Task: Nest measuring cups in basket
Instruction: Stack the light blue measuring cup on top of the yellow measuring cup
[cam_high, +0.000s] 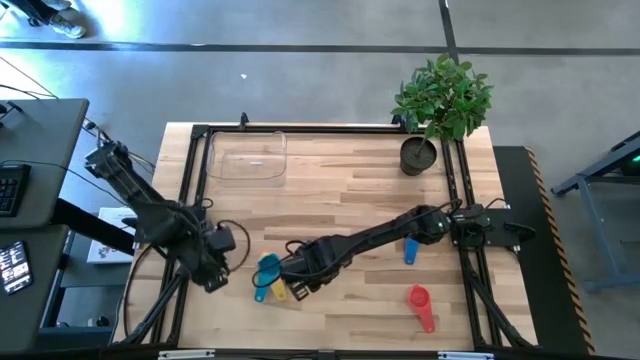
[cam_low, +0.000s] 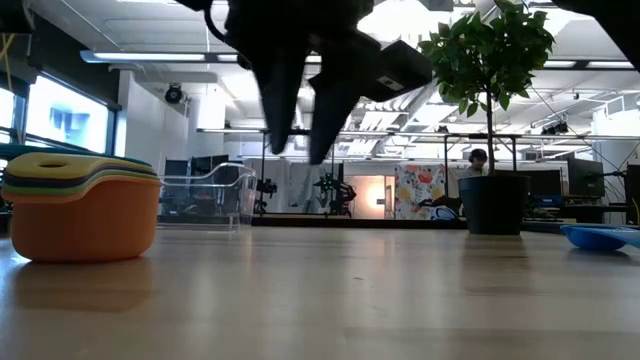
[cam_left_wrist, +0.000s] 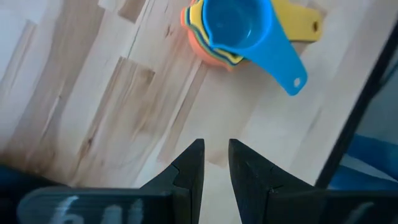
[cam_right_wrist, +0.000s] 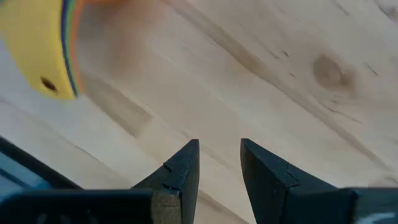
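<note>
1. Step in hand, as I read it: stacking phase, about midway. A nested stack of measuring cups (cam_high: 270, 278) sits at lower centre of the high view, light blue on top, yellow and orange below it. Low view shows more coloured rims in that stack; I can't count them.
2. Loose cups: dark blue cup (cam_high: 410, 251) right of centre, red cup (cam_high: 420, 303) at lower right. Both are well apart from the stack.
3. Basket (cam_high: 248, 157) is at upper left of the counter (cam_high: 340, 190), apparently with nothing in it, well away from the stack.
4. Right claw (cam_high: 301, 287) is just beside the stack, lower centre. In the right wrist view its fingers stand apart with bare wood between them, so it's released and holds nothing.
5. Left claw (cam_high: 213, 276) hangs at lower left, near the stack. Narrow gap between its fingers in its wrist view, nothing gripped.
6. Next move probably calls for the right arm to go for the dark blue or red cup, grab it by handle or rim, and drop it in the stack in size order.
7. The stack then needs lifting as one unit into the basket; risk is it slipping apart.
</note>
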